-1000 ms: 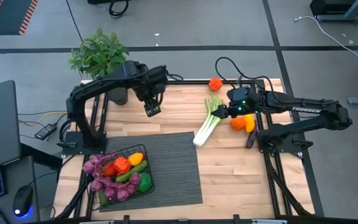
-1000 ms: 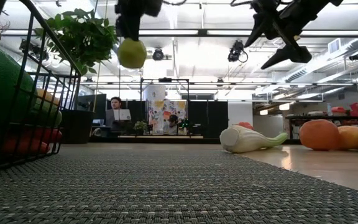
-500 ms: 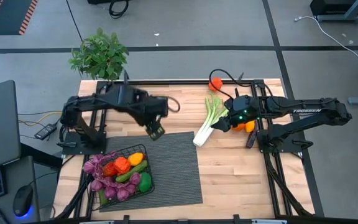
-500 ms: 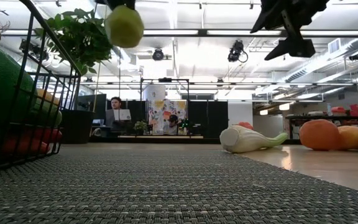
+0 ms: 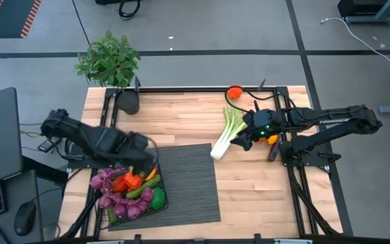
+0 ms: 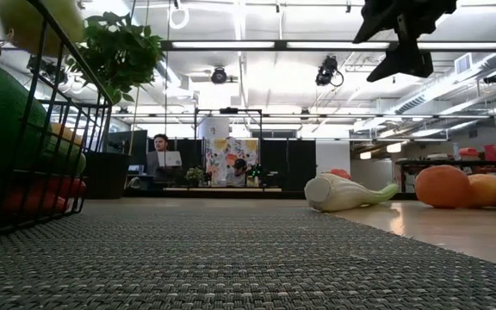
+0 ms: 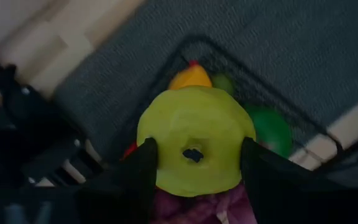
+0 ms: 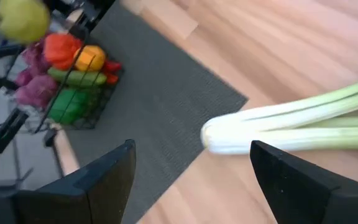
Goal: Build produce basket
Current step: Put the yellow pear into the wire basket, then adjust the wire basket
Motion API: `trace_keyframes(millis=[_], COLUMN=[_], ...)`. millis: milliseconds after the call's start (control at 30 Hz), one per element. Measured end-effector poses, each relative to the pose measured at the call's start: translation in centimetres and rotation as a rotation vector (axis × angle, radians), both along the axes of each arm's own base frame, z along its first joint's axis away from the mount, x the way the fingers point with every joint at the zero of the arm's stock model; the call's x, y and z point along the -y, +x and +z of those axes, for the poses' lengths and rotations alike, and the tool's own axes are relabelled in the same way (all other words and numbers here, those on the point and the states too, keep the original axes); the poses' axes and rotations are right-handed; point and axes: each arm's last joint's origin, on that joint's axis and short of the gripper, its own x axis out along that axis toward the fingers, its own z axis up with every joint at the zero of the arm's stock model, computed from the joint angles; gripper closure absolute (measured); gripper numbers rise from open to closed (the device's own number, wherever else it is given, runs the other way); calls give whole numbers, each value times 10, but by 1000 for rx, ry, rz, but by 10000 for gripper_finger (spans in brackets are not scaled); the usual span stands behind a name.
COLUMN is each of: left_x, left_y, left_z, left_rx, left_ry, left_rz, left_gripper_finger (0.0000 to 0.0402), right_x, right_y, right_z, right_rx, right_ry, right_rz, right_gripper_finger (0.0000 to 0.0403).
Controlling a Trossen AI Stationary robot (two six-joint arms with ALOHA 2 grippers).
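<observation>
From above, the left arm reaches low over the basket [image 5: 128, 191]. At its wrist, the left gripper [image 7: 194, 163] clamps an apple [image 7: 195, 140] above the basket. Right gripper [image 8: 191, 177], wide open and empty, hovers over the leek [image 8: 291, 124].

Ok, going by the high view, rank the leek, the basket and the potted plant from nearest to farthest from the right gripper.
1. The leek: right beside the right gripper, on the bare wood at the mat's far right corner.
2. The basket: near left, on the mat; somewhat nearer than the plant.
3. The potted plant: at the table's far left corner, well across from it.
</observation>
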Motion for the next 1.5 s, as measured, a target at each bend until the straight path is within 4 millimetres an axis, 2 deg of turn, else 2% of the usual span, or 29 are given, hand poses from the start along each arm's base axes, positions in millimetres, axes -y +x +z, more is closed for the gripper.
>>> trace_keyframes(millis=[133,267,400,600,900,1100,1233,1500], left_x=[20,36,43,43,26,-2,-19,-40], left_y=[-6,2,12,23,23,27,32,31], left_z=[-4,-22,-37,-40,-40,-39,-45,-72], left_rx=[7,-26,-47,11,-40,-77,-124,-264], left_ry=[-11,14,35,43,113,272,271,254], left_rz=[-23,-33,-14,7,-12,20,-9,-35], left_gripper_finger=[192,192,178,149,149,154,154,155], right_x=[3,4,4,1,-9,-11,-12,-29], right_y=[1,1,1,1,0,0,0,4], right_z=[1,1,1,1,1,1,0,-32], right_rx=[13,12,12,13,15,16,17,-109], right_ry=[-19,-33,-35,-28,-2,-19,-6,61], right_rz=[-55,-79,-79,-67,-38,-43,-59,32], right_gripper_finger=[85,85,85,85,85,85,85,85])
